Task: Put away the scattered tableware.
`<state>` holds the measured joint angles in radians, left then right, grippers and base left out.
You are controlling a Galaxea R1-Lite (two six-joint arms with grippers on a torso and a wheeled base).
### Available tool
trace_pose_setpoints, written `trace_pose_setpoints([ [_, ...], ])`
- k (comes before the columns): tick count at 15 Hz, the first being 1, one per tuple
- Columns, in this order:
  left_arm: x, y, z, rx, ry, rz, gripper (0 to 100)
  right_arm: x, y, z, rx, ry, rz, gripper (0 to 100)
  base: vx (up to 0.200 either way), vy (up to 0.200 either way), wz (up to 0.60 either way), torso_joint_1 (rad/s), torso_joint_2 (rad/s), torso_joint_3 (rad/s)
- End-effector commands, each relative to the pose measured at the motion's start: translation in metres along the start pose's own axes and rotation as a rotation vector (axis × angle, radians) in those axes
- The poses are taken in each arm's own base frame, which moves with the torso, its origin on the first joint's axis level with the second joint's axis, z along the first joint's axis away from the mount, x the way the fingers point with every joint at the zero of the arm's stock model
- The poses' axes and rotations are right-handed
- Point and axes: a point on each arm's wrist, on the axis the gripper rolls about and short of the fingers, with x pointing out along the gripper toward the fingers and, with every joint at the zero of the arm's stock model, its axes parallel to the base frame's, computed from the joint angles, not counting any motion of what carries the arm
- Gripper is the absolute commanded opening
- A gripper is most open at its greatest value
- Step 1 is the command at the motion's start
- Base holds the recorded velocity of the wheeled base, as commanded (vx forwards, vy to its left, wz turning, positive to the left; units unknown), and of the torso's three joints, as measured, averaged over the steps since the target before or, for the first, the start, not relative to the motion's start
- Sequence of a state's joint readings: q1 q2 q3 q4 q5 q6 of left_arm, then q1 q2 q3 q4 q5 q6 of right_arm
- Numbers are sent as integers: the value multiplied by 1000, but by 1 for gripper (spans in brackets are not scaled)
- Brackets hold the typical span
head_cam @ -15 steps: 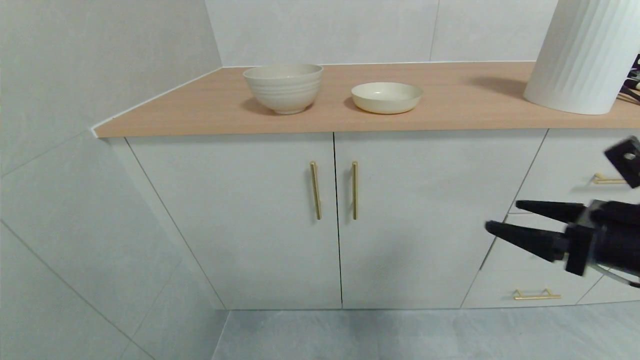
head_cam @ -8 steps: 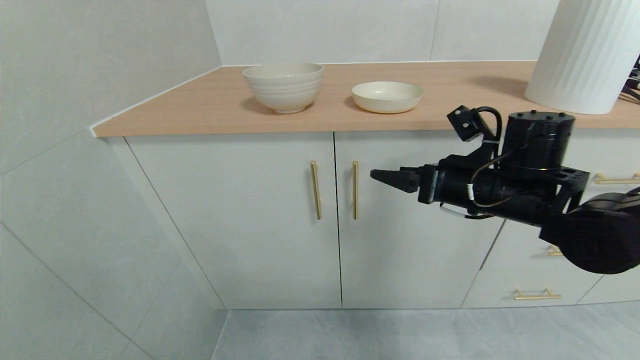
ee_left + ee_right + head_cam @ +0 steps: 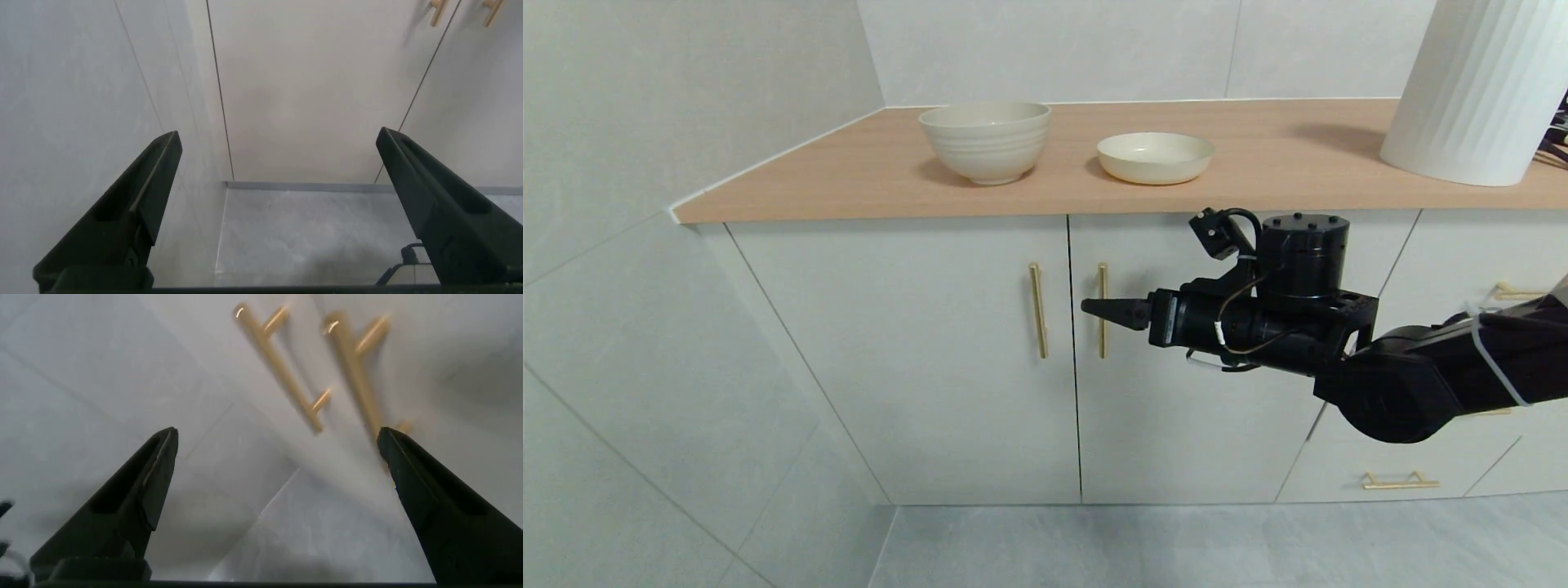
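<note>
On the wooden worktop two pieces of cream tableware stand upright and apart. The deep ribbed bowl is toward the worktop's left end, and the shallow bowl sits near it on the right, both closer to the front edge than to the back. A tall white ribbed vessel stands at the worktop's right end. Below the front edge are two closed cabinet doors, each with an upright gold bar by the middle seam: the left door handle and the right door handle. To the right are drawers with short gold pulls. The right gripper is level in front of the right door, below the shallow bowl, with its tip over the right door handle in the head view. I cannot tell whether it touches the handle. In the right wrist view its fingers are spread wide with nothing between them, and both gold bars are framed in the gap farther off. The left gripper is low down, its fingers also wide apart and holding nothing, facing the foot of the cabinet and the grey floor.
</note>
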<state>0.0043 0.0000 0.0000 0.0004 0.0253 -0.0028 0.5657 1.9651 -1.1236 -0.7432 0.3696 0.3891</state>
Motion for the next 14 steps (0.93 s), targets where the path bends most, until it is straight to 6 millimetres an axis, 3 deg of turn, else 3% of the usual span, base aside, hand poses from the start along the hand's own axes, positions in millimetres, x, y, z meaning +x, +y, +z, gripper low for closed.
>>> trace_pose_setpoints([
  [1, 0, 0, 0, 0, 1, 1, 100, 11, -7, -7, 4, 4, -1, 100, 0, 0, 0, 0, 0, 0],
  [8, 0, 0, 0, 0, 1, 1, 100, 36, -24, -17, 10, -24, -38, 100, 0, 0, 0, 0, 0, 0],
  [14, 0, 0, 0, 0, 3, 1, 100, 42, -14, -20, 55, -75, -16, 100, 0, 0, 0, 0, 0, 0],
])
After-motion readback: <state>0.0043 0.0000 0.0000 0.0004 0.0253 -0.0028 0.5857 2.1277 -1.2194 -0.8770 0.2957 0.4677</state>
